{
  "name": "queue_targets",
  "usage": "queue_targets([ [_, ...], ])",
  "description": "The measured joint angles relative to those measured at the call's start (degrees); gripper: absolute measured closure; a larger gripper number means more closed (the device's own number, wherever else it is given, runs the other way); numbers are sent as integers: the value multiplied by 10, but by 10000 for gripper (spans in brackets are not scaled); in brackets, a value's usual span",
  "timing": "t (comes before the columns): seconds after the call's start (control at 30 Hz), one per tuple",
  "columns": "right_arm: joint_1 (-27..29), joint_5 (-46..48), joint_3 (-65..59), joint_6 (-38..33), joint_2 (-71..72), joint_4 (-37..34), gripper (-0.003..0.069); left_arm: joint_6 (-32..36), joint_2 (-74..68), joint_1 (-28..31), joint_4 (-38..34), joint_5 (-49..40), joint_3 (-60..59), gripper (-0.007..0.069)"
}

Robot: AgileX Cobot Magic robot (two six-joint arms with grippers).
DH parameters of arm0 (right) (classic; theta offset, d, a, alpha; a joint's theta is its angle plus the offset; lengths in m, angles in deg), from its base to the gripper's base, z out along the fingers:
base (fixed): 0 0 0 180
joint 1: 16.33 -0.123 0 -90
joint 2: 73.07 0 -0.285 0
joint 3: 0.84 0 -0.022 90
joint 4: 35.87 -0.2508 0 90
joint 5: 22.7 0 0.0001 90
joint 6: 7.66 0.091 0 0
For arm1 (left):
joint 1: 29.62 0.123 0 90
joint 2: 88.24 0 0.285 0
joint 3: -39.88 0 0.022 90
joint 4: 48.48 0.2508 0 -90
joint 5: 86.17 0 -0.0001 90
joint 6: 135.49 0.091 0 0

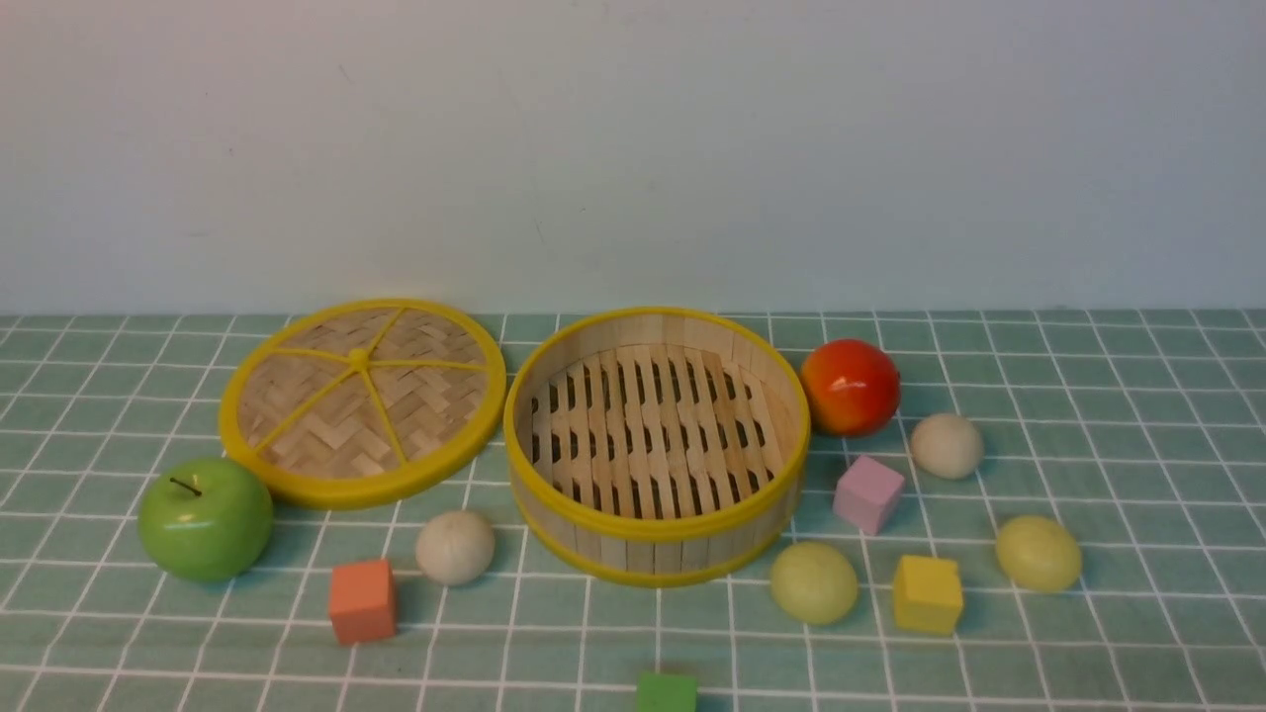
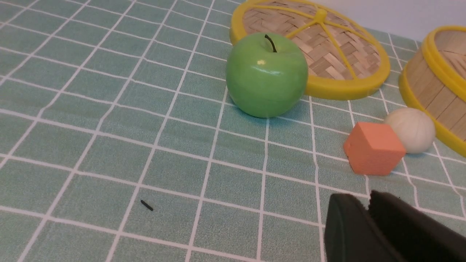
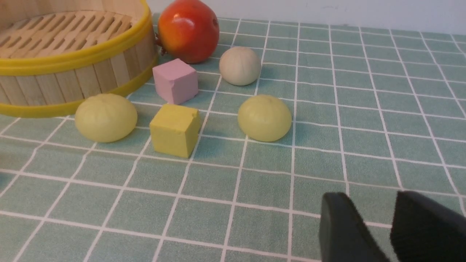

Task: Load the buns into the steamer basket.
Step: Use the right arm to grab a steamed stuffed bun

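The left gripper (image 2: 368, 199) shows only in its own wrist view. Its two dark fingers are nearly together: a thin slit parts the tips, and nothing sits in it. It is above bare tablecloth (image 2: 109, 145) and touches none of the objects. The nearest things ahead of it are the orange cube (image 2: 374, 148) and, just beyond that, the left beige bun (image 2: 411, 129).

The right gripper (image 3: 378, 203) stands wider. Cloth shows through a clear gap between its fingers. It grips nothing and is well apart from the objects ahead of it.

Take the steamer basket (image 1: 643, 534) as the centre of the dial in the front view, with 12 o'clock toward the back wall. All four buns lie on the cloth outside the basket:
- The left beige bun is near the wall at 8 o'clock.
- The near yellow-green bun (image 1: 813, 581) is just beside the wall at 5 o'clock.
- The right beige bun (image 1: 947, 445) is at 3 o'clock, beyond the pink cube (image 1: 867, 493).
- The far yellow-green bun (image 1: 1038, 553) is farthest out, at 4 o'clock.

A yellow cube (image 1: 927, 593) stands between the two yellow-green buns. The red-orange fruit (image 1: 850, 387) is just beside the rim at 2 o'clock. The woven lid (image 1: 361, 400) lies flat at 9 to 10 o'clock, with its yellow rim right against the basket's. A green apple (image 1: 205, 517) rests at the lid's 8 o'clock edge. A green cube (image 1: 666, 692) lies at 6 o'clock, cut off by the picture's lower edge.
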Motion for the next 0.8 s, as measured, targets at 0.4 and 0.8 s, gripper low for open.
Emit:
queue_targets([
  [0.4, 0, 1, 0, 0, 0, 124, 419, 0, 0, 0, 0, 0, 0, 522],
  [0.8, 0, -116, -3, 10, 0, 130, 419, 0, 0, 0, 0, 0, 0, 512],
])
